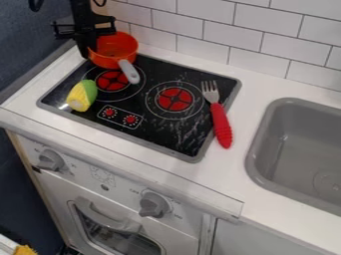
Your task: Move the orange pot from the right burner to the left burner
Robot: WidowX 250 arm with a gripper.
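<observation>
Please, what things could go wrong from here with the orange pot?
The orange pot is mostly behind the left burner, so set down there it might miss. The corn lies at that burner's outer ring, so a pot moving forward could push it. The pincer is closed on the pot's rim and might tip it.

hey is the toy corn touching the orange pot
Apart. The camera view shows a strip of black stovetop between the toy corn and the orange pot.
</observation>
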